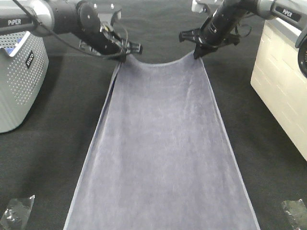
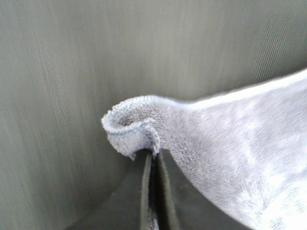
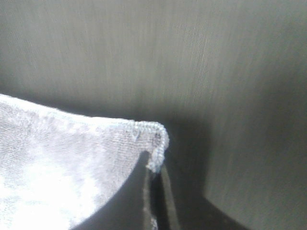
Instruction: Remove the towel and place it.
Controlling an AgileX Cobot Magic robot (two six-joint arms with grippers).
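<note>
**Both far corners pinched: towel coming up**

At the far left of the high view stands a grey perforated plastic basket (image 1: 19,81) on the black table cloth (image 1: 43,158). Next to the right, the left gripper (image 1: 125,53) has its jaws closed on 1 far corner of the long greyish-purple terry towel (image 1: 163,153). The towel stretches down the middle of the cloth, running toward the camera and off the near edge of the picture. The right gripper (image 1: 197,51) is clamped the same way on the other far corner. A white slatted cabinet (image 1: 283,81) sits at the far right.

The step in hand looks like the start of the lift, with the far corners already off the cloth. The far hem sags in a shallow curve between the 2 grippers. The lift calls for both arms to rise together at matched height and spacing, so the long cloth peels up evenly without tugging on either corner.

The high view gives the layout but not the depth of each bite. The left wrist view shows a generous curl of towel (image 2: 139,127) folded over above the left gripper (image 2: 154,160). The right wrist view shows the right gripper (image 3: 154,170) holding only the tip of the hemmed corner (image 3: 153,134). I judge that thinner hold the likelier to slip.
</note>
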